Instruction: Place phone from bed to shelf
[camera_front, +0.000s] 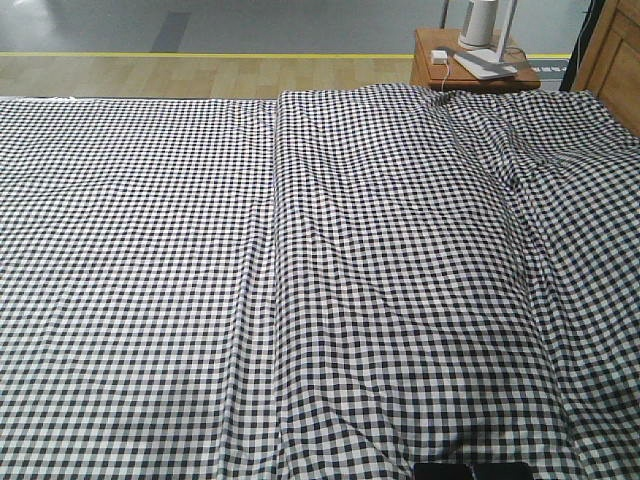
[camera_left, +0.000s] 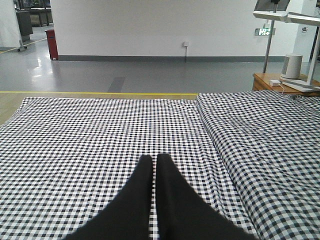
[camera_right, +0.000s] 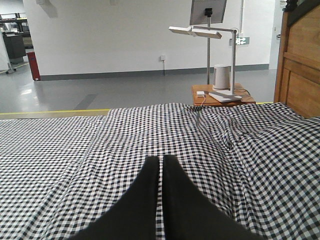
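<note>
- So, left hand (camera_left: 153, 159) sat low over the bed (camera_front: 150, 250), its two black fingers (camera_left: 145, 172) pressed together tip to tip with only a thin seam between them.
- Right hand (camera_right: 161, 160) was the same: fingers (camera_right: 175, 175) closed against each other, hovering just above the checked sheet.
- Phone: could not be made out in any view. A dark patch (camera_front: 470, 471) at the bottom edge of the front view was too cropped to identify.
- Bed filled almost the whole front view, covered by the black-and-white gingham sheet.
- A long fold (camera_front: 276, 250) ran from the far edge towards the camera. The sheet lay flatter to its left and stood higher and more rumpled to its right.
- More creases bunched up at the far right, near a wooden panel (camera_front: 612, 60). I could not tell whether that panel was a headboard or a piece of shelving.
- A reddish-brown nightstand (camera_front: 430, 75) stood just beyond the far right corner of the bed.
- On the nightstand: the flat base of a white desk lamp (camera_right: 195, 31), a white cylinder (camera_right: 220, 77) and a small white block (camera_front: 439, 56) with a cable.
- The lamp's head reached out to the left, above the bed's far edge, in the right wrist view.
- A yellow floor line (camera_front: 200, 54) ran beyond the bed, with grey floor behind it.
- A red bin (camera_left: 51, 44) stood by the far wall at the left of the left wrist view.
</note>
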